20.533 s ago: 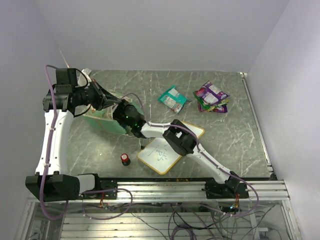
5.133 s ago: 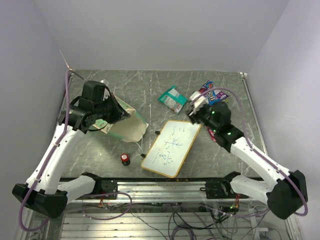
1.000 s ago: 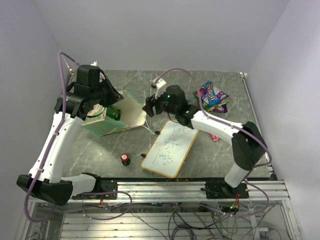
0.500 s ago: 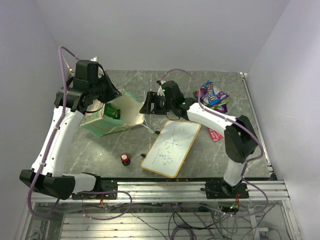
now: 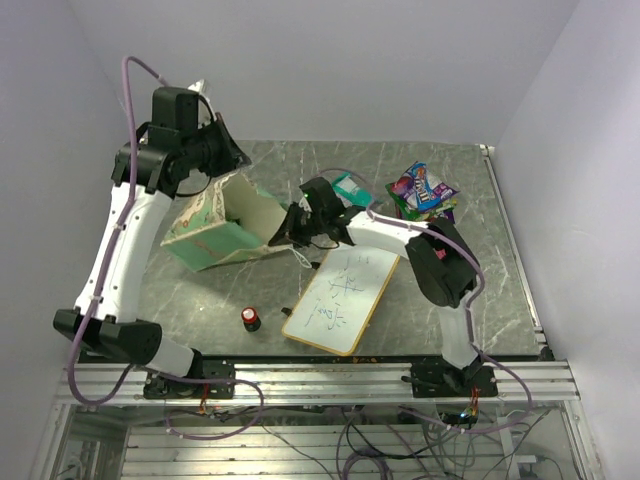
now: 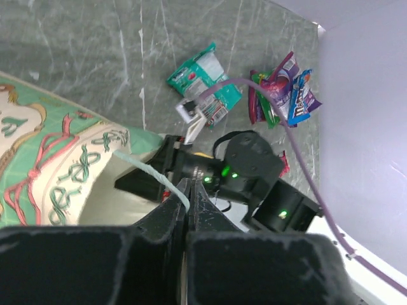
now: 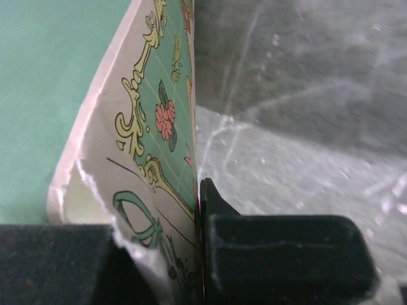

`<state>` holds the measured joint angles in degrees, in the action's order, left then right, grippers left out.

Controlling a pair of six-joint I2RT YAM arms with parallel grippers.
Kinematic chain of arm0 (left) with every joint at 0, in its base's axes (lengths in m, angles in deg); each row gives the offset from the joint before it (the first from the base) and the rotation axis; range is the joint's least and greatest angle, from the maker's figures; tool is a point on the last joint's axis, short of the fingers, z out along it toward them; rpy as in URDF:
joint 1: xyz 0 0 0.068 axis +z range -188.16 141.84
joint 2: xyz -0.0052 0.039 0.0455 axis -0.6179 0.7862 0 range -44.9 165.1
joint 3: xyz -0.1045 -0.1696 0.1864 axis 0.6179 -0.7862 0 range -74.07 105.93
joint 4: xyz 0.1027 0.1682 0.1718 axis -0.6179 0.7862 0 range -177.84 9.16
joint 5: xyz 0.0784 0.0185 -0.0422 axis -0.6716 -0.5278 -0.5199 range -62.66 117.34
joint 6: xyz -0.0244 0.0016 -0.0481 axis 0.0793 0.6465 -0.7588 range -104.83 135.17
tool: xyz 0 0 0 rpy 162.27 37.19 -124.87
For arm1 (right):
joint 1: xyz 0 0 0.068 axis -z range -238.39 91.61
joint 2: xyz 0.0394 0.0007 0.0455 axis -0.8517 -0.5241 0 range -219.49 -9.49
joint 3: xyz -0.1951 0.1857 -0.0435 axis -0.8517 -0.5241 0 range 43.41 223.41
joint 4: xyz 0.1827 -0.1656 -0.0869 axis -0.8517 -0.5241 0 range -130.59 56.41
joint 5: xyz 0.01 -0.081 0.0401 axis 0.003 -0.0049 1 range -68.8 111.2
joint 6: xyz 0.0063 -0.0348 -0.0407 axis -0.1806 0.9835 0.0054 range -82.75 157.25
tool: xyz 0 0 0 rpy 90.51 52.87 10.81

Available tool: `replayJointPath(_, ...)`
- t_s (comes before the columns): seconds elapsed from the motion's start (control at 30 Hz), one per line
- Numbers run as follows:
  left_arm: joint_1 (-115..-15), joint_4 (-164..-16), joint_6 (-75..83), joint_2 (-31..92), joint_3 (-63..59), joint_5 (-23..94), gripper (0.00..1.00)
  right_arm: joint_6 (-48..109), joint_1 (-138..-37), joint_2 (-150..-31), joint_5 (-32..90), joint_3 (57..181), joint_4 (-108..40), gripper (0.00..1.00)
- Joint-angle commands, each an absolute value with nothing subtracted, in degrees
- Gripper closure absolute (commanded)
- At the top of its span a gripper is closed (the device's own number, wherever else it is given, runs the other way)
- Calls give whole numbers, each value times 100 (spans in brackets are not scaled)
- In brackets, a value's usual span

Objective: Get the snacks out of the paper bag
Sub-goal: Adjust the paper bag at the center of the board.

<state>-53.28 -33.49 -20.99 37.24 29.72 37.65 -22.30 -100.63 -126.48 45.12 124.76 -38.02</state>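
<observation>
The green paper bag (image 5: 205,232) lies tipped on the table, its cream inside facing right. My left gripper (image 5: 218,152) hangs above it, shut on the white string handle (image 6: 147,170). My right gripper (image 5: 281,233) is at the bag's mouth, and the right wrist view shows the bag's patterned wall (image 7: 166,140) pinched between its fingers (image 7: 219,213). Out on the table lie snacks: green-and-white packets (image 5: 350,186), a purple and blue pile (image 5: 423,193) and a sliver of a red one (image 6: 284,166). I cannot see into the bag's depth.
A wood-framed whiteboard (image 5: 343,288) lies right of the bag, under my right forearm. A small red-capped black cylinder (image 5: 250,318) stands near the front. Walls close in the table at the back and both sides.
My right gripper moved left to the bag's rim and closed on it. My left gripper rose and drew back with the handle, lifting the bag's mouth wider.
</observation>
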Motion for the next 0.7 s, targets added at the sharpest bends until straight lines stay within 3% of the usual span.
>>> replayJointPath(0.0,-5601,-3205,-1670,4103,3854,3734,93,-3112,-10216,-13187,4686,12986,-2788,95)
replayJointPath(0.17,-6235,-2993,-1426,4303,4072,3376,93,-3323,-10307,-13949,4561,14046,-2246,99)
replayJointPath(0.3,-7008,-3124,-1321,3891,3060,2833,93,-3704,-10266,-14273,4530,13963,-848,96)
replayJointPath(0.37,-7344,-3785,-1391,3416,1709,2837,93,-3329,-10229,-14365,4458,13572,-752,91)
replayJointPath(0.43,-7306,-4204,-1746,2993,442,2837,93,-2805,-10208,-14310,4416,13103,-1077,79)
replayJointPath(0.53,-7226,-4146,-2137,2836,-319,2823,93,-2480,-10195,-14115,4345,12504,-1226,64)
replayJointPath(0.67,-7138,-4149,-2344,2412,-752,2702,93,-1916,-10152,-13822,4213,12204,-1656,62)
